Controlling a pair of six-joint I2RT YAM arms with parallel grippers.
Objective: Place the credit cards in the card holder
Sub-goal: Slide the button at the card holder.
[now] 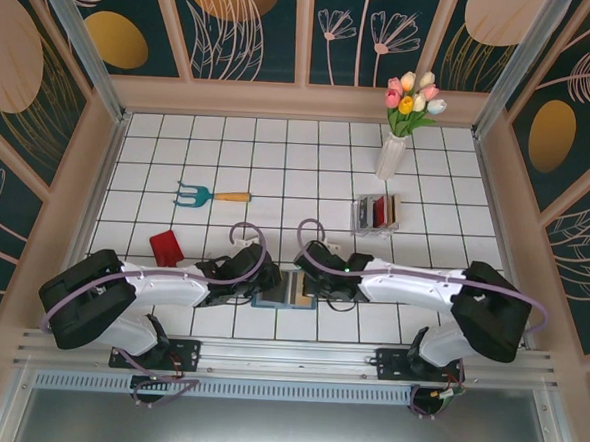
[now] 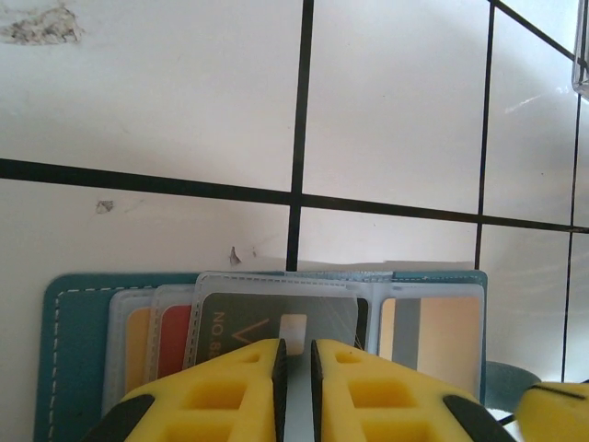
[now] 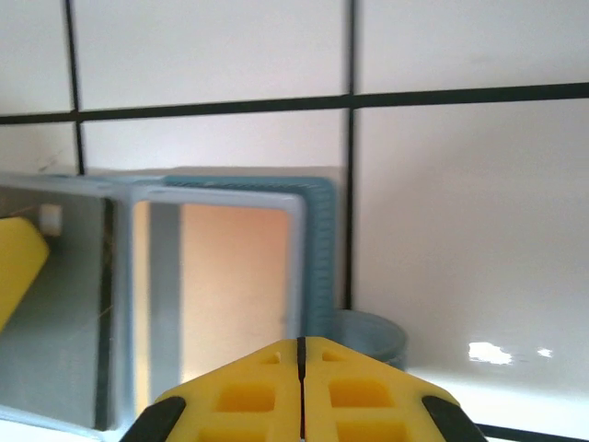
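Top external: the holder (image 1: 286, 289) lies open by the table's near edge, with the left gripper (image 1: 256, 284) and right gripper (image 1: 318, 283) meeting over it. A loose red card (image 1: 163, 245) lies on the tiles well to its left. More cards stand in the rack (image 1: 376, 214) farther back, so I judge the job partly done.

Left wrist: a tan card (image 2: 136, 345), a slotted red card (image 2: 173, 341) and a dark card (image 2: 276, 318) overlap in the teal holder's slots. The left jaws are almost together above the dark card's face. I cannot tell whether they pinch it.

Right wrist: the right jaws are fully closed with nothing seen between them, at the right edge of the holder's right flap. Its clear window (image 3: 239, 276) shows tan, and the snap (image 3: 373, 336) sits just beside it.
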